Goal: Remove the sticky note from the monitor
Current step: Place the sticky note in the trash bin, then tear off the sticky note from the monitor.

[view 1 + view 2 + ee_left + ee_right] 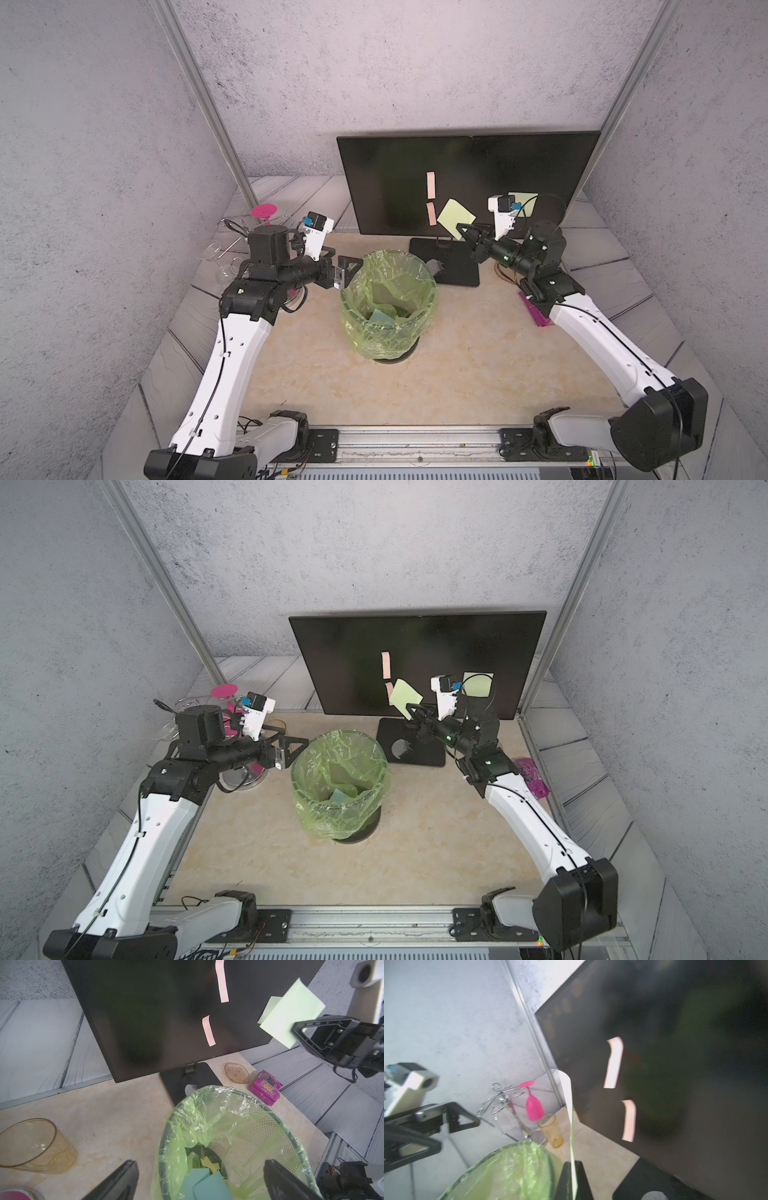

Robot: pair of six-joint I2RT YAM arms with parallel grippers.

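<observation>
Left gripper [347, 259]: jaws spread wide, empty, beside the rim of the lined bin [386, 345].
Right gripper [460, 228]: jaws pinched on one corner of the pale green sticky note [455, 212].
Sticky note: held clear of the glass, before the lower edge of the monitor [386, 183].
Screen: two pink strips [431, 185] and another green note [527, 198] stuck on.

Robot test booth, grey panel walls [374, 62]
</observation>
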